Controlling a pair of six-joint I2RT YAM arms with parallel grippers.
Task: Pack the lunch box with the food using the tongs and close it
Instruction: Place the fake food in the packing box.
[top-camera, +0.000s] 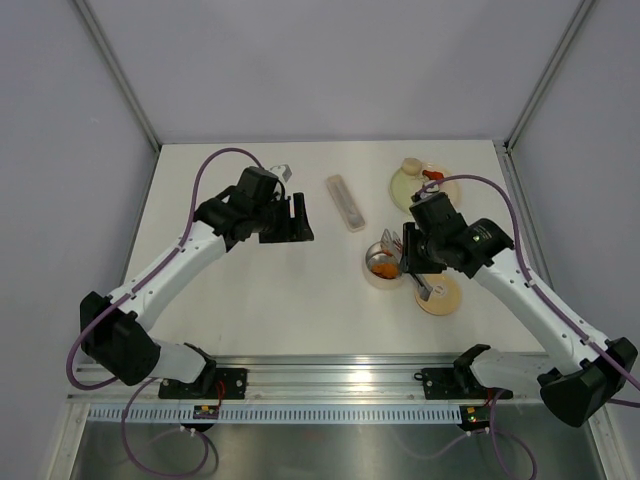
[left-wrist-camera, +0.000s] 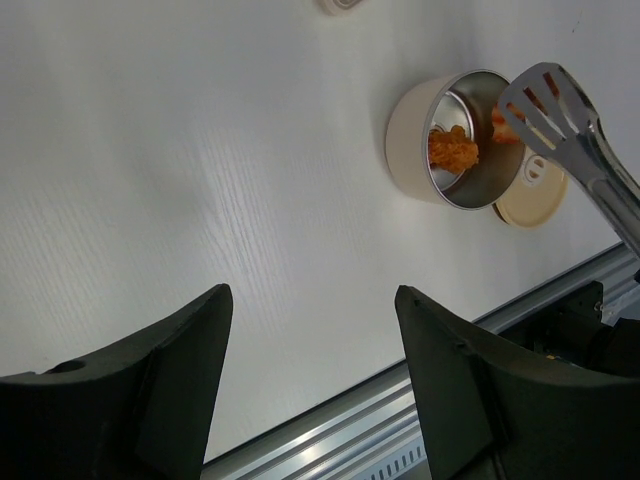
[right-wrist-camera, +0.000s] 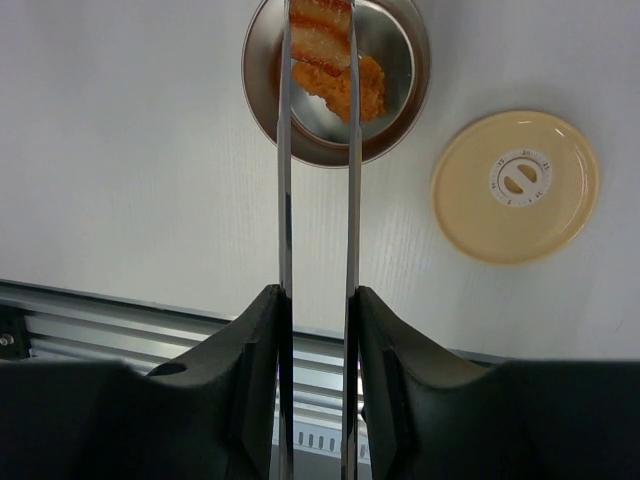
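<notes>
Lunch box (top-camera: 381, 270), open and upright on the right half of the white surface (top-camera: 260, 300), near its front edge. Its steel interior holds 1 orange crumbed piece (right-wrist-camera: 352, 88). A second piece, striped orange and pale (right-wrist-camera: 320, 28), sits between the 2 tips of the tongs (right-wrist-camera: 285, 220) at the box's mouth; whether it rests on the contents or hangs clear cannot be told.

The tan lid (top-camera: 440, 296) lies flat just beside the box, to its right and nearer the front edge, apart from it.

The right gripper (right-wrist-camera: 318, 340) is clamped on the 2 arms of the tongs, 1 finger pressed against each arm, and the tongs run forward from the fingers to the box.

Behind the box stands a pale yellow-green plate (top-camera: 400, 190) carrying a beige bun-like lump (top-camera: 410, 165) and a small red piece (top-camera: 432, 175). A pale oblong case (top-camera: 346, 202) lies near the centre back.

Plain grey walls (top-camera: 330, 60) enclose the surface; a metal rail (top-camera: 330, 375) runs along its near edge.

The right arm (top-camera: 530, 300) reaches inward from its base, its wrist over the box. The left arm (top-camera: 170, 265) extends over the left half; the left gripper (left-wrist-camera: 315, 370) hangs with its fingers apart and nothing between them, well apart from the box.
</notes>
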